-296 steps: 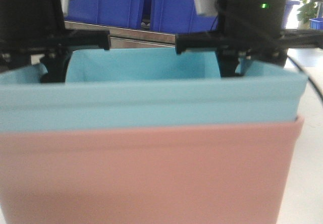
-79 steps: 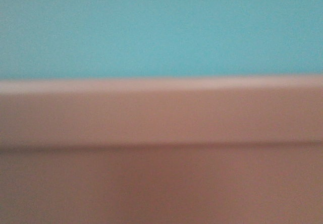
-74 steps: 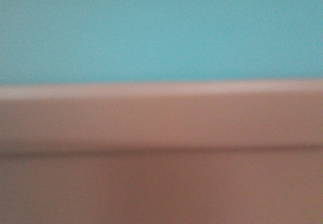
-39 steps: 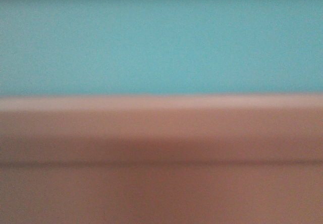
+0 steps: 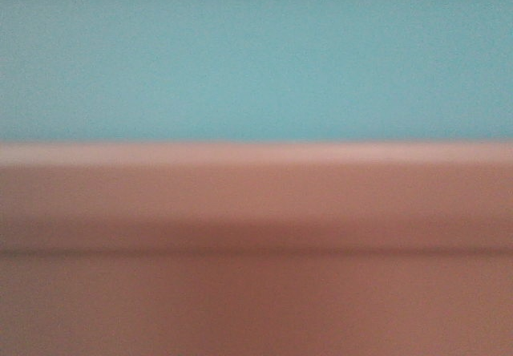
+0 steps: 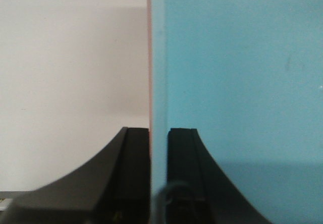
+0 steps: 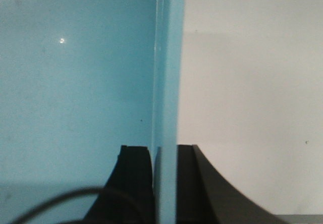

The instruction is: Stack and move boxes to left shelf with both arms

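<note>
A few seconds ago both boxes, the two arms and some dark crates behind them could be seen from the front. Now that whole view is filled by the boxes, very close and blurred. The pink box (image 5: 256, 292) is seen across the lower half and the blue box (image 5: 256, 51) across the upper half. The line where they meet is a little higher than it was half a second ago. The blue box is set inside the pink one, and its wall rises above the pink rim.

In the left wrist view, the left gripper (image 6: 158, 133) is closed tight on a side wall of the blue box (image 6: 242, 82). One black finger (image 6: 132, 173) is outside the wall and the other is inside. A thin pink edge (image 6: 149, 57) is pressed against the outside of that wall. A white surface (image 6: 70, 82) is seen beyond, on the left.

In the right wrist view, the right gripper (image 7: 164, 148) is closed tight on the other side wall. One finger (image 7: 135, 178) is inside the blue box (image 7: 75, 82) and one is outside. A white surface (image 7: 252, 82) is seen beyond, on the right.

The stacked boxes are held between the two grippers, one at each side.
</note>
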